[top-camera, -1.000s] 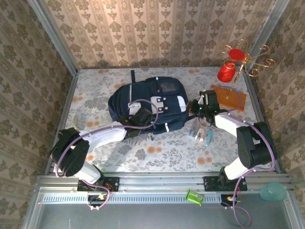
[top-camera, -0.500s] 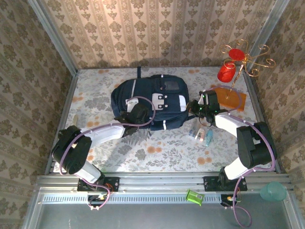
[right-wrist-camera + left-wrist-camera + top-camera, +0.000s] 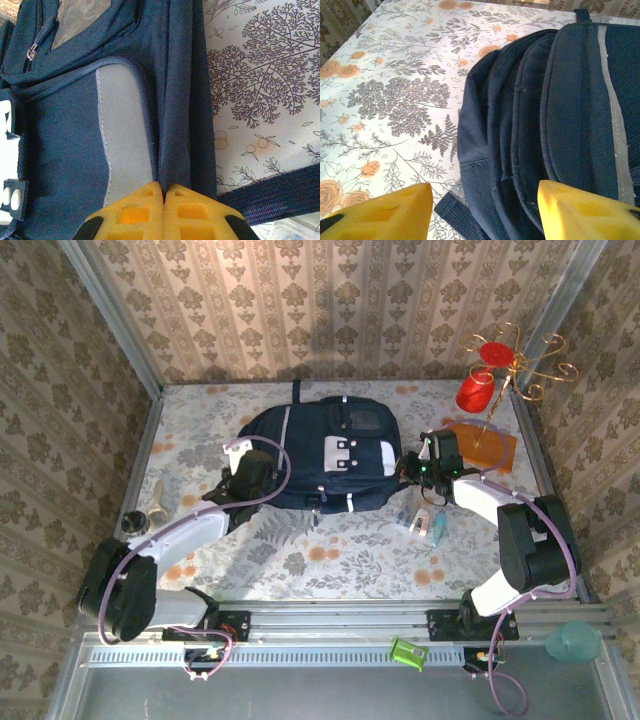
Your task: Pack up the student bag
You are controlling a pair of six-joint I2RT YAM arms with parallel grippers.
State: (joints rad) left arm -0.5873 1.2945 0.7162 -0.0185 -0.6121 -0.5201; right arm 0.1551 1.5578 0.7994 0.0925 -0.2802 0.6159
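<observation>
The student bag lies flat in the middle of the table, dark navy with white studded patches facing up. My left gripper is at its left edge. In the left wrist view the left gripper is open, its yellow fingers standing wide on either side of the bag's seamed edge and a dark strap end. My right gripper is at the bag's right side. In the right wrist view the right gripper is shut on a fold of navy fabric beside a grey patch.
An orange flat item and a gold wire stand with red pieces occupy the back right. Small teal and white items lie by the right arm. A pale tool lies at the far left. Patterned walls close in three sides.
My left arm has swung left from the bag's front middle to its left edge, and its jaws have narrowed. The bag has shifted slightly right and back. The right gripper has kept its grip.
</observation>
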